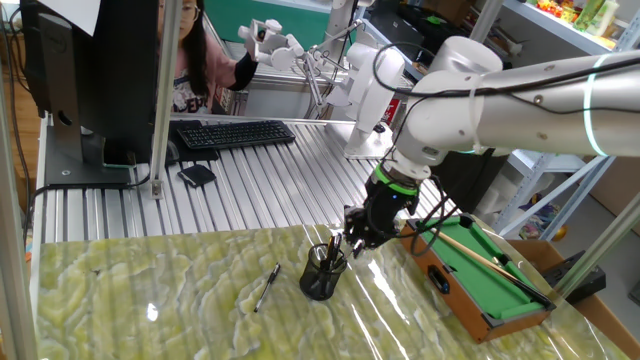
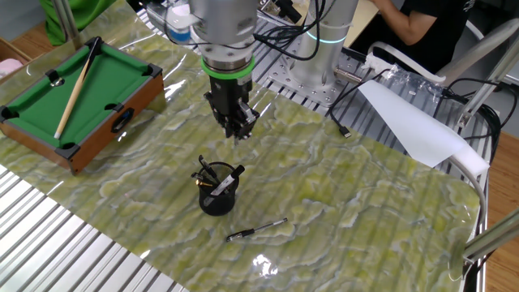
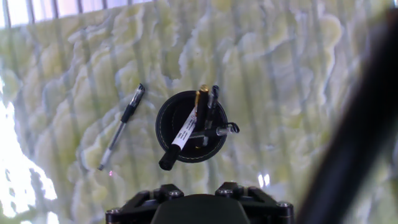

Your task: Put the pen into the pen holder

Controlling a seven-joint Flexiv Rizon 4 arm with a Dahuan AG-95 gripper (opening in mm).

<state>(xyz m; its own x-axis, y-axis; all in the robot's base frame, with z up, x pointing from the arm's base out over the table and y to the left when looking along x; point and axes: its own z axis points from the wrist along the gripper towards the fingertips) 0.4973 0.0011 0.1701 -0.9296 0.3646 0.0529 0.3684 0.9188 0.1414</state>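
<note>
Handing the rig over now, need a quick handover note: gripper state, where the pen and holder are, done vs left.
Gripper: above the mat, pointing down, jaws look drawn together with nothing between them.
Pen: lying flat on the green marbled mat, beside the pen holder and apart from it, untouched.
Pen holder: upright on the mat, already has several pens and a marker in it.
Toy pool table with cue sits off to one side, not part of the job.
Done: nothing yet.
Left: open over the pen, pick it up, drop it into the holder.
</note>
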